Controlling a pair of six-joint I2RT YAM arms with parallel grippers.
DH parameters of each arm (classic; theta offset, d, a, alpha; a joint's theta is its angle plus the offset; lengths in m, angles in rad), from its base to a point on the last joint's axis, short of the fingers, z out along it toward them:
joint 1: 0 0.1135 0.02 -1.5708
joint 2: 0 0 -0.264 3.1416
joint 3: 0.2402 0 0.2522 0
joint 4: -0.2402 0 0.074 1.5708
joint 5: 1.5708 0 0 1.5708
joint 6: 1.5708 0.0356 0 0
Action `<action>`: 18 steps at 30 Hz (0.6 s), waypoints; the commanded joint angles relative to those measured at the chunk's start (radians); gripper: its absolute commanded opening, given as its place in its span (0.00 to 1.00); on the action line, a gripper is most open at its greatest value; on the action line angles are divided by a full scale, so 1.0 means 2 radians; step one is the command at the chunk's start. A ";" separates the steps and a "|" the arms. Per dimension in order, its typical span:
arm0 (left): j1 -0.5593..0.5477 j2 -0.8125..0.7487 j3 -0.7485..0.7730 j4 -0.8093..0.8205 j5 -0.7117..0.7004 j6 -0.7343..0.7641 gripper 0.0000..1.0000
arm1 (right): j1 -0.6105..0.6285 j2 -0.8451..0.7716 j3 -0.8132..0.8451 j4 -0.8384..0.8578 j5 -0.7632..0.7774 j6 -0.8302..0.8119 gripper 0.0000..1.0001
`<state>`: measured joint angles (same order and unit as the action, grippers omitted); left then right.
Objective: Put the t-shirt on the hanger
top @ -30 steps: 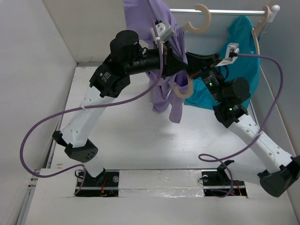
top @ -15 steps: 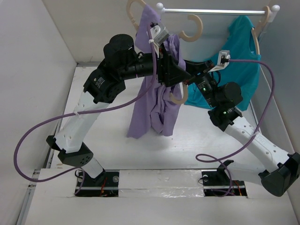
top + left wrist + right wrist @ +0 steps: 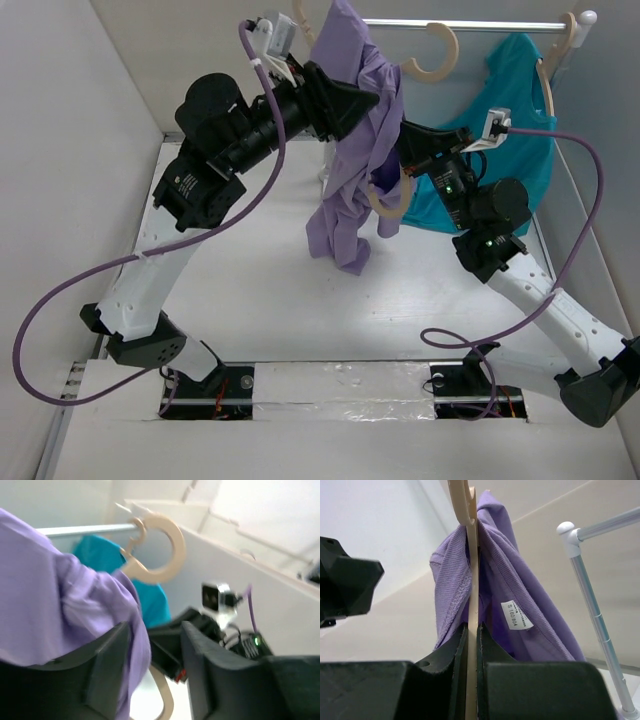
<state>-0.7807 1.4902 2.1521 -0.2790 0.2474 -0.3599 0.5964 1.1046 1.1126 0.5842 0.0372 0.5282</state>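
The lavender t-shirt (image 3: 350, 170) hangs in a bunch over the pale wooden hanger (image 3: 386, 206), well above the table. My right gripper (image 3: 405, 160) is shut on the hanger's thin edge (image 3: 471, 580), seen end-on in the right wrist view between its jaws (image 3: 471, 628). The t-shirt (image 3: 520, 595) wraps both sides of the hanger there, its size label showing. My left gripper (image 3: 366, 98) is raised against the t-shirt's upper part. Its jaws (image 3: 155, 628) stand apart, with the t-shirt (image 3: 60, 600) lying along the left finger (image 3: 112, 670). The lower hanger arm (image 3: 162, 692) shows through the gap.
A metal rail (image 3: 480, 24) runs across the back. On it hangs a teal t-shirt (image 3: 510, 120) on its own hanger (image 3: 548, 75). White walls close in on the left and right.
The left gripper has gone from shut to apart and risen up and to the left. The t-shirt is bunched higher on the hanger. The right gripper keeps its hold.
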 commanded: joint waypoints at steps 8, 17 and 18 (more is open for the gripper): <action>0.031 0.069 0.078 0.033 -0.085 -0.112 0.52 | -0.002 -0.024 0.020 0.014 0.006 -0.008 0.00; 0.057 0.084 0.084 -0.008 -0.108 -0.149 0.68 | 0.009 -0.018 0.039 -0.007 0.005 -0.020 0.00; 0.062 0.088 0.084 -0.005 -0.103 -0.153 0.69 | 0.014 -0.013 0.041 -0.010 0.005 -0.022 0.00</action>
<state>-0.6781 1.6749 2.2784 -0.3267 0.0460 -0.6220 0.6037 1.0924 1.1206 0.4988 0.0383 0.5079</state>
